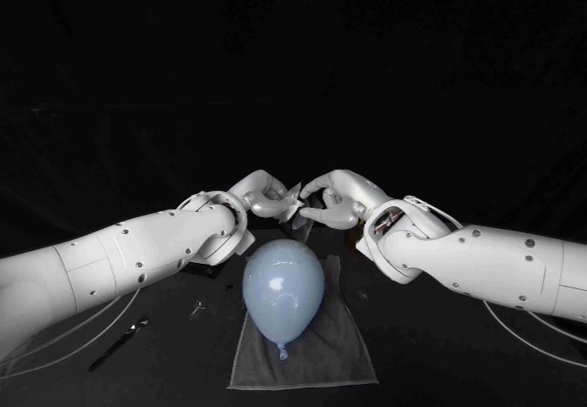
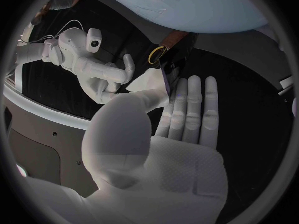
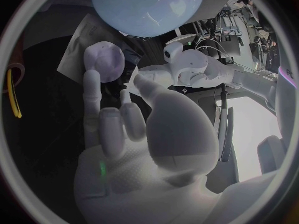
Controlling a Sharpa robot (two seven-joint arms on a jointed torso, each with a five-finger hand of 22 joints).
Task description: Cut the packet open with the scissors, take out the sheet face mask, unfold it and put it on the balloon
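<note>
left hand [image 1: 259, 193] and right hand [image 1: 337, 197] meet just beyond the balloon [image 1: 282, 288], only the left pinching the pale sheet mask [image 2: 148, 80] between them. once both pinch it, best to draw the edges apart slowly and evenly, pinches firm, before lowering it onto the balloon.

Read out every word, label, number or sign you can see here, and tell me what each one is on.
No text can be read here.
Dark packet: a gold ring and a brown band, but no letters that can be made out.
Balloon, grey towel, and the folded white sheet pinched in the left robot hand: no print visible.
</note>
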